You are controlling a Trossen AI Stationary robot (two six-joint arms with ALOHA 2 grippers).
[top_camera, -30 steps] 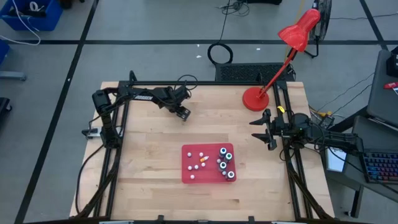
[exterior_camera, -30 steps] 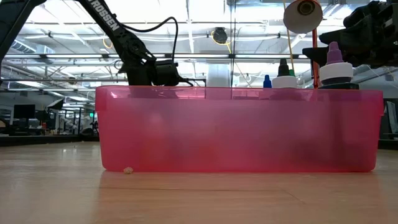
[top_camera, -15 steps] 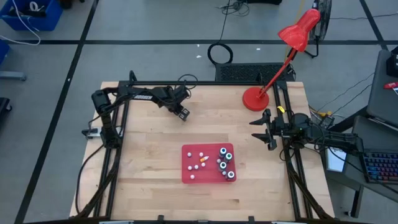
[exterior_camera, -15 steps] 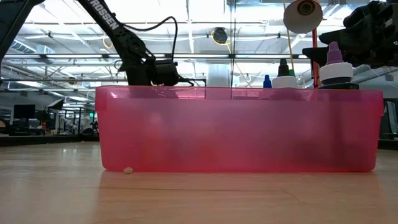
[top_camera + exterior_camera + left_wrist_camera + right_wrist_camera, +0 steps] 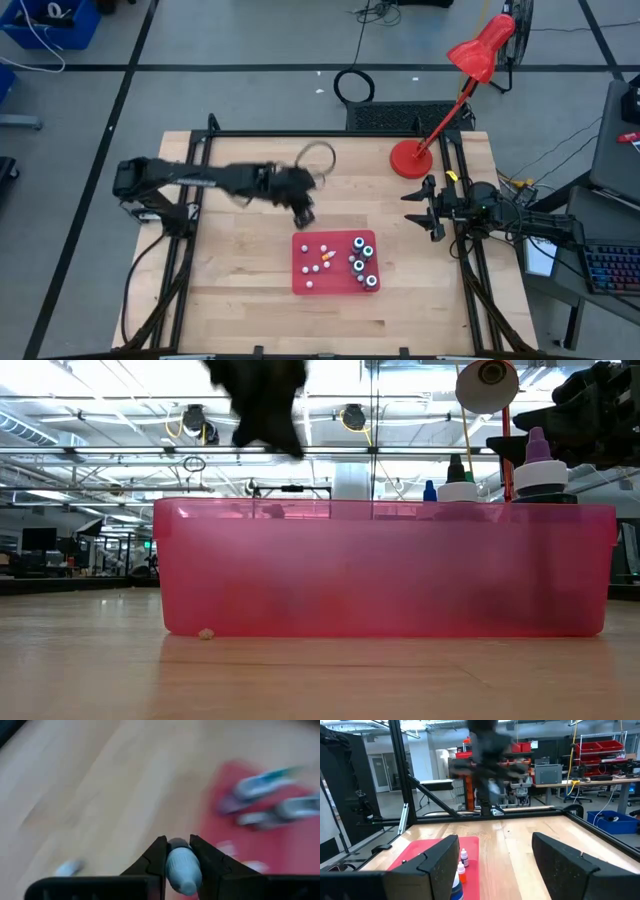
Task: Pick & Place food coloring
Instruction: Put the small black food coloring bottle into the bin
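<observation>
A flat red tray point(image 5: 335, 285) lies on the wooden table, right of centre toward the near edge. In it are several small food coloring bottles point(image 5: 360, 262), dark-bodied ones at its right and tiny white-topped ones at its left. My left gripper point(image 5: 303, 212) hangs blurred just beyond the tray's far left corner, shut on a small pale bottle point(image 5: 181, 865). In the low view it shows above the tray's pink wall point(image 5: 385, 565). My right gripper point(image 5: 425, 210) waits open at the table's right edge, with nothing between its fingers. My left gripper pinches the small pale bottle by its two sides point(image 5: 172, 862) between its two fingers point(image 5: 156, 857). The fingers slant down toward the table. The bottle is lifted clear of the wood.
A red desk lamp point(image 5: 410, 158) stands at the far right corner. A small pale thing point(image 5: 67, 867) lies on the bare wood left of the tray. A crumb point(image 5: 206, 633) sits by the tray's near wall. Bare wood stretches left of the tray and beyond it.
My left gripper has risen from low over the far left part of the table. It has swung toward the near edge and the red tray, moving fast enough to blur. My right arm has kept still.
</observation>
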